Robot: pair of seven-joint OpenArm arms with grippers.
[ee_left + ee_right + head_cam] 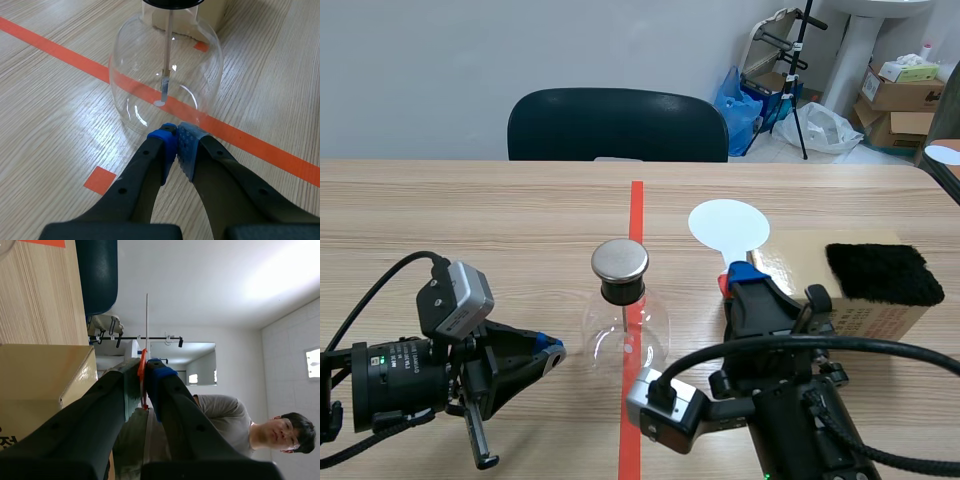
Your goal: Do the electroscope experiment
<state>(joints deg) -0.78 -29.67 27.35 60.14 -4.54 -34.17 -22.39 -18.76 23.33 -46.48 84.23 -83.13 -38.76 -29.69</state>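
— How much of the paddle (728, 225) shows in the scene view?
— Only the white disc, centre right. Its handle drops behind the right pincer (735, 278), leaving a red scrap beside the blue pad (748, 270). In the right wrist view it stands edge-on, a thin white line, so its face is hidden.
— And the flask (625, 328)?
— Its lower right sits behind the right arm's camera block (665, 410). In the left wrist view the stopper (172, 2) is cut off by the frame edge, and the strip (163, 92) at the rod's (167, 50) end shows plainly.
— The box (790, 268)?
— Its print (865, 320) is too small to read.
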